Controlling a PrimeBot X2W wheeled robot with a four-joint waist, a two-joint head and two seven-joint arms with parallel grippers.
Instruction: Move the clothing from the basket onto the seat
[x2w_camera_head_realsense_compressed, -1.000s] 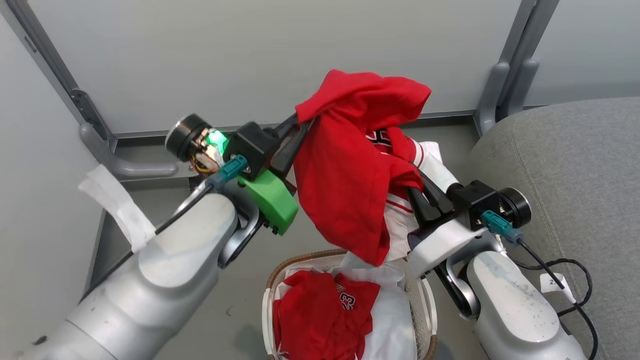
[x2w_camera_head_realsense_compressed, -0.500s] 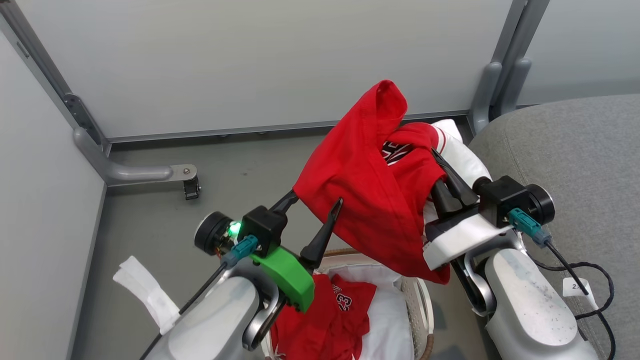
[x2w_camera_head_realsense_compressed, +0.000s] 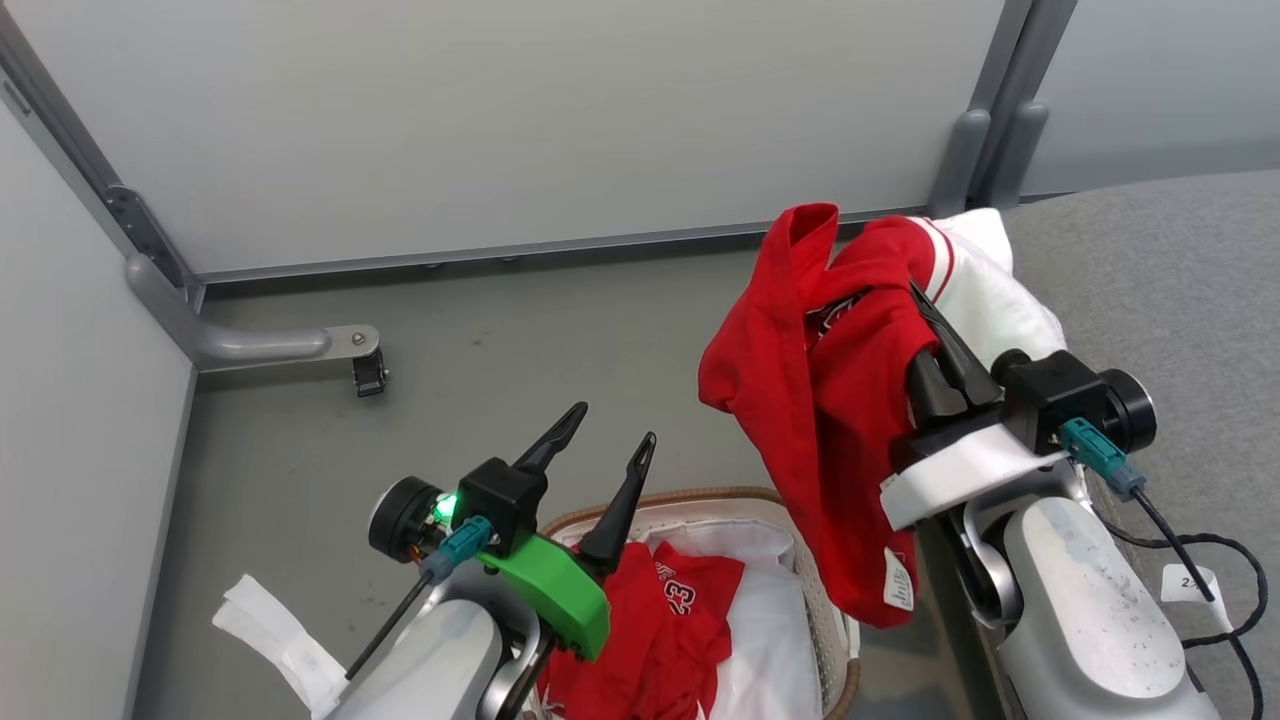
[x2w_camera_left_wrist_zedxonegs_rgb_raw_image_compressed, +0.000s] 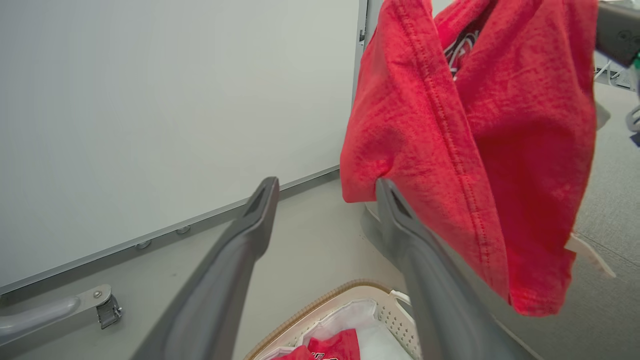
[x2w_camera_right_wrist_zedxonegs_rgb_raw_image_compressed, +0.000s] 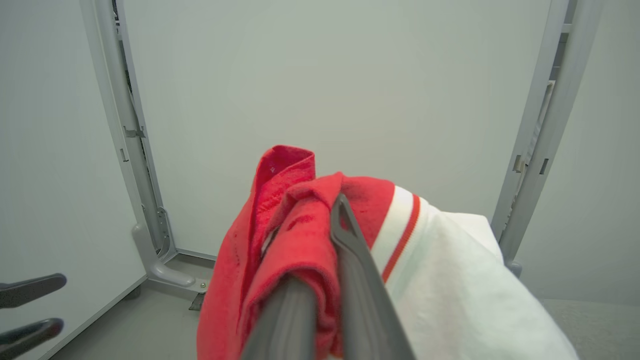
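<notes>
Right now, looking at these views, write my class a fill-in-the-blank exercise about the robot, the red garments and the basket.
1. The jaws of the left gripper stand ___, holding nothing.
2. The right gripper is shut on a hanging bright ___ soft garment.
3. The red jersey lying in the oval white perforated plastic basket shows the white number ___.
4. The large grey woven-fabric seat lies on the robot's ___ side.
Missing words: open; red; 23; right.

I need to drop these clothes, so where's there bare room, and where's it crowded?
The grey seat is bare beyond the clothing held by the right gripper. The floor is bare between the wall rail and the basket. Crowded: the basket, full of red and white fabric, with the open left gripper near its rim.
</notes>
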